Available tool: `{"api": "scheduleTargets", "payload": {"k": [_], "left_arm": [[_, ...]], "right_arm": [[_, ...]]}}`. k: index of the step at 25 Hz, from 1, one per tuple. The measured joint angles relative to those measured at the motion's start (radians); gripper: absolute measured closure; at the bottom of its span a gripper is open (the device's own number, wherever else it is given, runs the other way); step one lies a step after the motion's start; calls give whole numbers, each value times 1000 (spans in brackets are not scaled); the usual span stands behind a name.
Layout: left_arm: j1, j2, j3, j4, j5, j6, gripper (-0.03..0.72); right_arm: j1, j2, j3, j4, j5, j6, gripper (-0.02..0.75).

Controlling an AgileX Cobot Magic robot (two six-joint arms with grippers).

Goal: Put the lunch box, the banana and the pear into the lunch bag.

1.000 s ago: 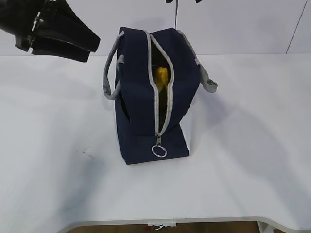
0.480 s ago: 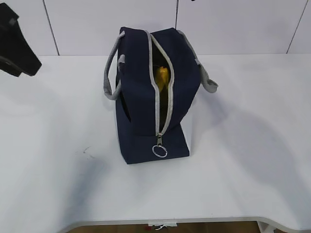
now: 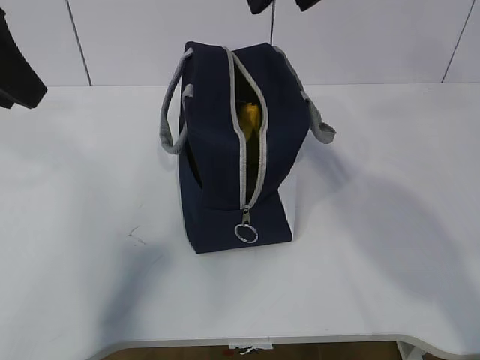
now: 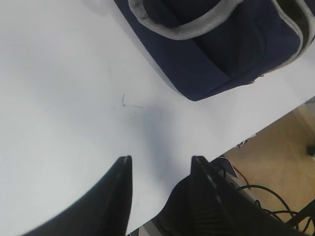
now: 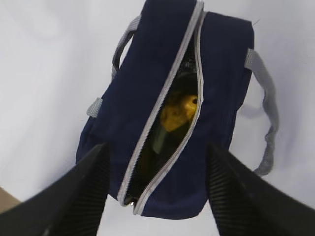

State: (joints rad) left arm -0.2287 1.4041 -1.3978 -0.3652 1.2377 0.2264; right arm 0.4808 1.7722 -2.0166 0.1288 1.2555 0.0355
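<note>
The navy lunch bag (image 3: 225,150) stands mid-table with its grey zipper (image 3: 244,142) open and the ring pull (image 3: 246,233) hanging at the near end. Through the slit in the right wrist view shows a yellow-orange fruit, apparently the pear (image 5: 177,112), with a sage-green edge of the lunch box (image 5: 160,139) under it. I cannot make out the banana. My right gripper (image 5: 156,151) hangs open high above the lunch bag (image 5: 216,73), holding nothing. My left gripper (image 4: 160,163) is open and empty over bare table, left of the lunch bag (image 4: 221,49).
The white table (image 3: 390,225) surrounds the bag, with its front edge (image 3: 300,341) close by. Two grey handles (image 3: 171,112) droop to either side of the bag. A small scuff mark (image 3: 135,236) lies left of it. Cables (image 4: 275,196) show beyond the table's edge.
My left arm has drawn back to the left, from beside the bag's handle to the picture's edge. The right gripper's fingertips have come into view at the top. The bag has not moved.
</note>
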Motion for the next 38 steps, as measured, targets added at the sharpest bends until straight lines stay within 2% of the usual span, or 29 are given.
{"api": "scheduleTargets", "payload": {"k": [5,11,20,26,30,38], "left_arm": [[0,0,0,-2,0,-6,399],[0,0,0,-6,1,-8,402],[0,0,0,-8,1,-9,414],[0,0,0,-26,1,-9,428],[0,0,0,-58,1,-10,430],[0,0,0,-92,1,-10,435]], "right_arm": [[71,-105,162,-85,-150,0,249],[77,-297,544,-107,-455,12,248],[77,-647,1277,-116,-1153,14,249],[77,-698,1620,-201,-1566,16,249],[77,-669,1734,-223,-1744,39,249],[77,-465,1751,-229,-1919,122,249]]}}
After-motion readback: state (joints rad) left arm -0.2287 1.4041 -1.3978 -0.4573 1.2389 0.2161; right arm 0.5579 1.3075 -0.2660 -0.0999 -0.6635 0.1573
